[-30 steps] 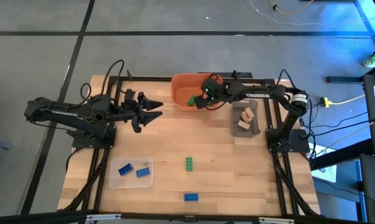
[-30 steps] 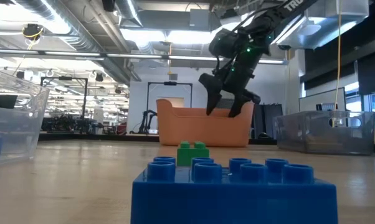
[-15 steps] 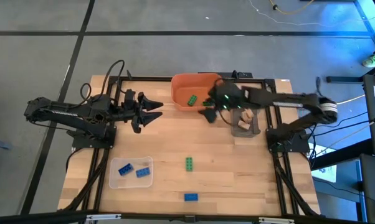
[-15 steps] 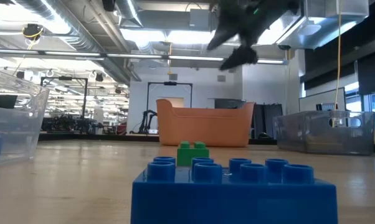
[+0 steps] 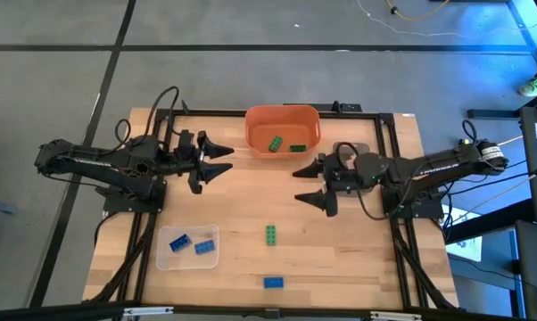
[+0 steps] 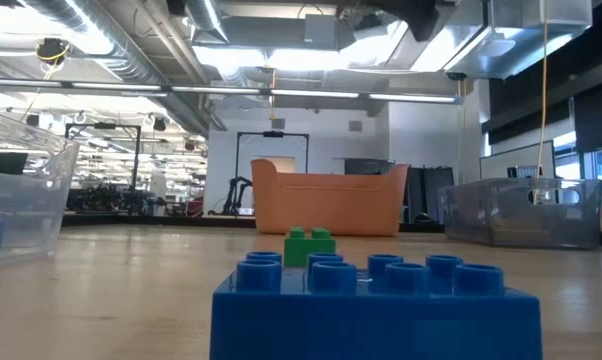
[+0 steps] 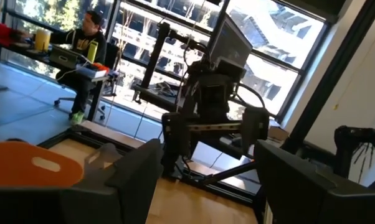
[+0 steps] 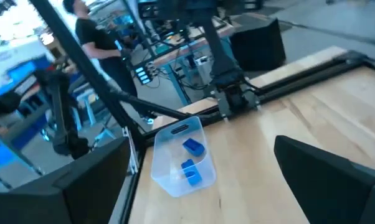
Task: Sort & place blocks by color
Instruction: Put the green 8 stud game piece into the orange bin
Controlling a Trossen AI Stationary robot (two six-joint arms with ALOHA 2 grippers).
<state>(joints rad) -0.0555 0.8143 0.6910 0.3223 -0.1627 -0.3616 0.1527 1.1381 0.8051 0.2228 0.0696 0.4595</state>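
Note:
Two green blocks [image 5: 275,143] [image 5: 297,148] lie in the orange bowl [image 5: 283,118] at the table's far edge. A third green block [image 5: 272,234] rests flat on the table, and a blue block [image 5: 273,282] lies close to the near edge. Two more blue blocks [image 5: 178,241] [image 5: 204,247] sit in the clear tray [image 5: 188,259]. My right gripper [image 5: 306,184] hangs open and about level, near the bowl's near right side, holding nothing. My left gripper [image 5: 224,159] waits open, left of the bowl. Tan blocks are hidden.
The grey tray [image 6: 526,215] stands at the right, largely covered by my right arm in the high view. A black frame [image 5: 152,223] runs along the table's sides. Bare wood [image 5: 242,201] lies between the bowl and the loose blocks. People work beyond the table.
My right gripper has drawn back from over the orange bowl toward the table's near and right edges. It has risen out of the low view and tipped from pointing down to about level. A second green block now shows in the bowl where it stood.

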